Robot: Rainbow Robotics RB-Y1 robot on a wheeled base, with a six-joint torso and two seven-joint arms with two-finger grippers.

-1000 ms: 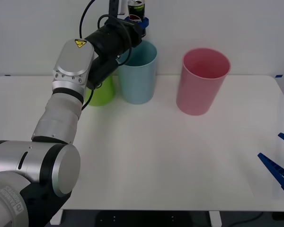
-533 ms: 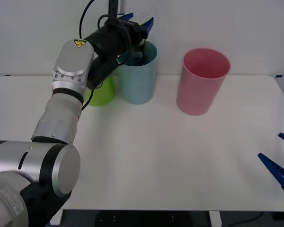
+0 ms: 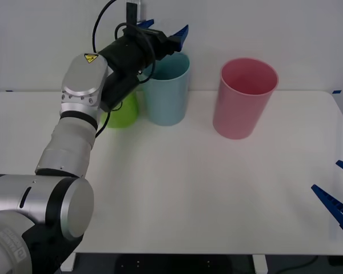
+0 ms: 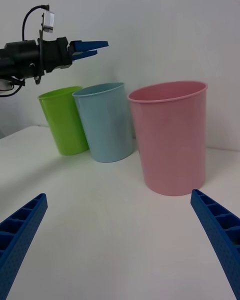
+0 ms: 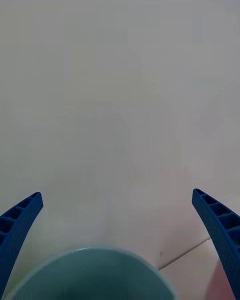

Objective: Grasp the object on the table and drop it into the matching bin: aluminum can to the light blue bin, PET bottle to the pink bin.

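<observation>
front view has the left gripper [image 3: 163, 29] spread wide and empty above the light blue bin [image 3: 166, 88], where the can presumably lies out of sight, a light, stiff, slick thing best pinched round its middle, while the right gripper [image 3: 340, 197] idles spread at the table [image 3: 188, 188] edge.

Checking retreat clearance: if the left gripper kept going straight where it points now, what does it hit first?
Probably the back wall. The left gripper is open above the blue bin's rim, pointing past it; nothing else lies ahead. Depth unclear.
</observation>
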